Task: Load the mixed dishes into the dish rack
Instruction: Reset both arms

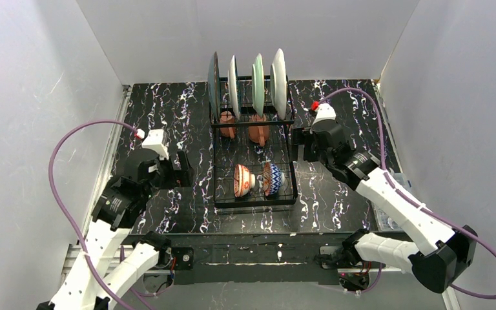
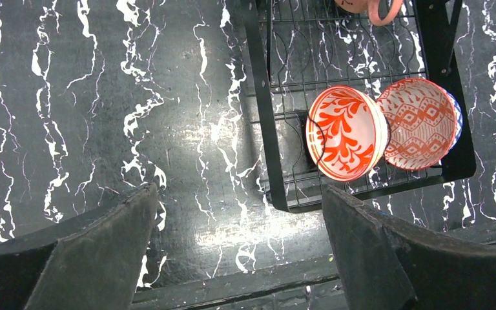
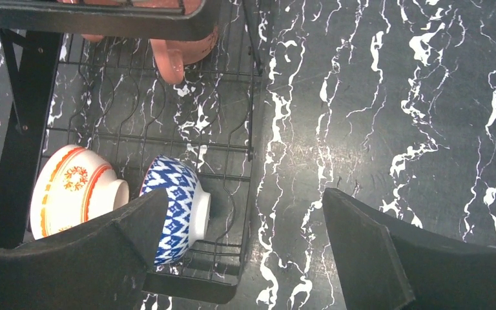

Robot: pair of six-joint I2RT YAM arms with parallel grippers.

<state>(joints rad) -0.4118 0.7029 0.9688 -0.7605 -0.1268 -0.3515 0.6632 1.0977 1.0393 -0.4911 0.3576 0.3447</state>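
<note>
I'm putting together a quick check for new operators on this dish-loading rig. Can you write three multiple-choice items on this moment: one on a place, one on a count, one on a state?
1. Where do the two bowls lie?
A. Outside the rack, to its left
B. On their sides in the near end of the dish rack
C. In the far end, among the upright slots

2. How many plates stand on edge in the rack?
A. Two
B. Three
C. Four

3. What state is the left gripper in?
A. Open, holding nothing
B. Shut on a bowl
C. Shut on a plate

Key:
1 B: the top view shows both tipped over at the rack's near end.
2 C: four discs stand in the slots at the far end.
3 A: the left wrist view shows it spread wide with nothing between.
</note>
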